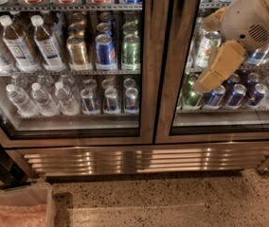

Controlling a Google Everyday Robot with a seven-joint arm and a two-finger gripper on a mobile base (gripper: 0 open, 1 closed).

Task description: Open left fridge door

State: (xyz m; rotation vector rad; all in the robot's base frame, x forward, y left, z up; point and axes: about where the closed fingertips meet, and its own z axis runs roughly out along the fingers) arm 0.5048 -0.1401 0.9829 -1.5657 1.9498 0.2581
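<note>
Left fridge door [68, 65] fills the left and middle of the view: a clear glass pane in a wide brushed-steel frame with a dark inner gasket. It sits closed, its right stile flush beside the right door [229, 126]. Behind its glass, bottles [44, 44] and cans [105, 51] stand on wire shelves. The gripper [215, 70] hangs at upper right, before the right door's glass and apart from the left one; it is fully open.

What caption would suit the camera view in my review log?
Closed left fridge door; pincer hovers before the right door, away from the left one.
</note>
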